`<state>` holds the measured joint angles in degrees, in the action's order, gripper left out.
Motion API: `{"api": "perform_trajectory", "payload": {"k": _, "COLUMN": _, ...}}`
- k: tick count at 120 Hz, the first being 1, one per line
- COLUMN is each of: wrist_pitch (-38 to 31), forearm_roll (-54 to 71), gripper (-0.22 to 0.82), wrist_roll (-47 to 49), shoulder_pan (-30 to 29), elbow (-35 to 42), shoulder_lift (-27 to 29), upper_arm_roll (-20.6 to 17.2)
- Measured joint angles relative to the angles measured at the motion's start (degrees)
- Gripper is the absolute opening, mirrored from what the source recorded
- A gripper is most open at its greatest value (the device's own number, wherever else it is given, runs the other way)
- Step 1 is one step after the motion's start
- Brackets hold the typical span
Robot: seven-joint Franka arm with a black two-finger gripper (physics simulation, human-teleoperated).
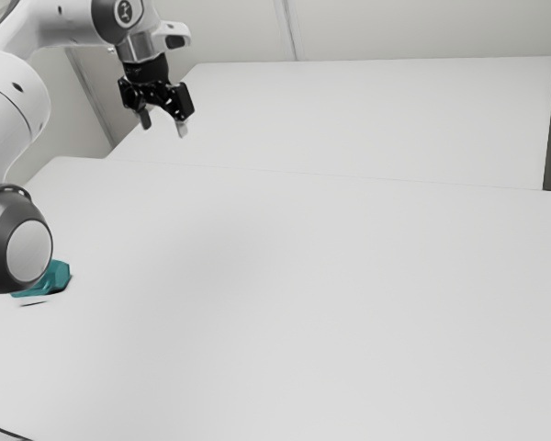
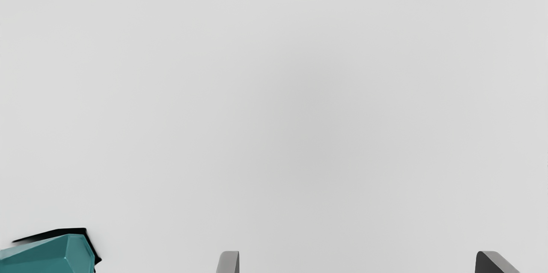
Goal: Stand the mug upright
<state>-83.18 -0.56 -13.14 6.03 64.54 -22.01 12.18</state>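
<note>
No legible txt, nos. or brand names. Closest to a label: a small rd. emblem (image 1: 124, 11), a lt. ring w/ a mark inside, on the dk. grey joint cover (image 1: 105, 20) of the arm (image 1: 64, 23), above the hand (image 1: 163, 127); mark too small to ID.
</note>
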Motion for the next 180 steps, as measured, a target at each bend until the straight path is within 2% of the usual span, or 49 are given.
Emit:
{"api": "perform_trajectory", "payload": {"k": 19, "wrist_pitch": 0.16, "forearm_roll": 1.42, "gripper": 0.6, "wrist_roll": -0.08, "shoulder_pan": 0.29, "elbow": 1.02, "shoulder_lift": 2.02, "upper_arm_roll": 0.19}}
{"api": "perform_trajectory", "payload": {"k": 39, "wrist_pitch": -1.12, "forearm_roll": 0.82, "gripper": 0.6, "wrist_roll": -0.15, "shoulder_pan": -0.47, "elbow": 9.23, "shoulder_lift": 4.75, "upper_arm_roll": 0.53}}
{"api": "perform_trajectory", "payload": {"k": 60, "wrist_pitch": -3.46, "forearm_roll": 0.14, "gripper": 0.6, "wrist_roll": -2.88, "shoulder_pan": -3.75, "elbow": 14.04, "shoulder_lift": 6.4, "upper_arm_roll": 5.71}}
{"api": "perform_trajectory", "payload": {"k": 75, "wrist_pitch": -4.57, "forearm_roll": -0.4, "gripper": 0.6, "wrist_roll": -5.78, "shoulder_pan": -3.94, "elbow": 20.16, "shoulder_lift": 10.47, "upper_arm_roll": 10.86}}
{"api": "perform_trajectory", "payload": {"k": 90, "wrist_pitch": -5.47, "forearm_roll": -2.11, "gripper": 0.6, "wrist_roll": -9.65, "shoulder_pan": -4.29, "elbow": 23.86, "shoulder_lift": 12.07, "upper_arm_roll": 16.3}}
{"api": "perform_trajectory", "payload": {"k": 103, "wrist_pitch": -5.98, "forearm_roll": -3.28, "gripper": 0.6, "wrist_roll": -13.47, "shoulder_pan": -6.6, "elbow": 24.64, "shoulder_lift": 11.88, "upper_arm_roll": 17.88}}
{"api": "perform_trajectory", "payload": {"k": 124, "wrist_pitch": -5.75, "forearm_roll": -6.05, "gripper": 0.6, "wrist_roll": -19.67, "shoulder_pan": -14.08, "elbow": 22.83, "shoulder_lift": 8.58, "upper_arm_roll": 18.0}}
{"api": "perform_trajectory", "payload": {"k": 149, "wrist_pitch": -3.76, "forearm_roll": -11.17, "gripper": 0.6, "wrist_roll": -27.45, "shoulder_pan": -21.19, "elbow": 15.86, "shoulder_lift": -0.98, "upper_arm_roll": 18.09}}
{"api": "perform_trajectory", "payload": {"k": 180, "wrist_pitch": -4.93, "forearm_roll": -14.81, "gripper": 0.6, "wrist_roll": -35.58, "shoulder_pan": -25.53, "elbow": 10.43, "shoulder_lift": -9.55, "upper_arm_roll": 17.55}}
